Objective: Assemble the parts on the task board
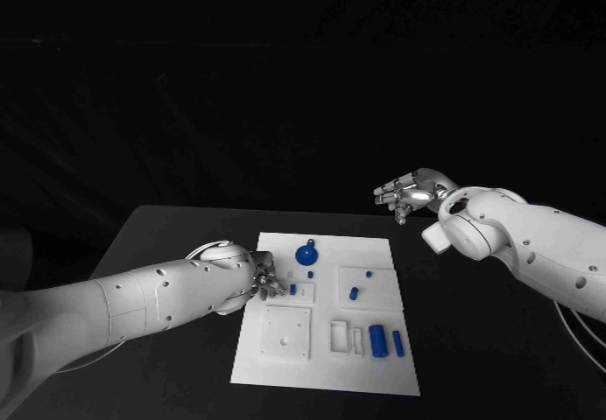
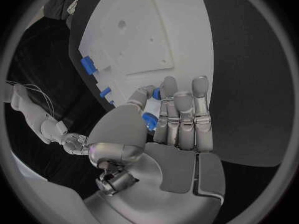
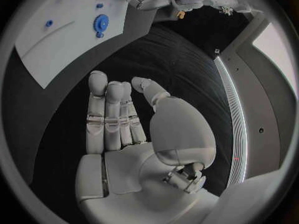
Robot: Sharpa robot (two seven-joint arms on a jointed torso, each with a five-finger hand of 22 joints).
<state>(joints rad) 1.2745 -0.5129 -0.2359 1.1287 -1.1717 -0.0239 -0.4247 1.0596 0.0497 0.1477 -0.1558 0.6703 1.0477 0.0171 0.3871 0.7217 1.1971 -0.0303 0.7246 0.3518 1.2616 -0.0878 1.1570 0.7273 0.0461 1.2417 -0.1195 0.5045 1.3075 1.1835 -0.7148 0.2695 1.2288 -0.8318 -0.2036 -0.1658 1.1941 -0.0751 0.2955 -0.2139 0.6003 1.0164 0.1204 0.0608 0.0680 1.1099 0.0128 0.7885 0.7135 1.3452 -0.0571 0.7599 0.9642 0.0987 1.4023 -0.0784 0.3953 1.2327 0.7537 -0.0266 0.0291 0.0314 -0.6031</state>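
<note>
Parts lie across the task board [image 1: 322, 359], the white plate in the lower middle of the head view: a blue gear [image 1: 307, 255] near its upper edge, a small blue peg [image 1: 355, 292] at its centre, and two upright blue cylinders [image 1: 377, 338] toward its lower right. The left hand [image 1: 259, 278] sits at the board's left edge, close to a small blue piece [image 1: 293, 288], while the right hand [image 1: 411, 194] hangs at upper right of the frame, well apart from the board, its fingers partly curled and holding nothing. So the left hand is plainly the nearer one to the work. In the left wrist view, that hand's fingers [image 2: 184, 114] lie close together and straight, and a blue part [image 2: 150, 119] is visible between the thumb and the first of them; the board fills the upper middle of the circle just beyond the fingertips, so I judge the next move to be a short reach forward onto it. The part's long axis is too hidden to tell. In the right wrist view, the right hand is partly curled and empty at the centre, with the board and gear [image 3: 101, 22] far off at upper left.
</note>
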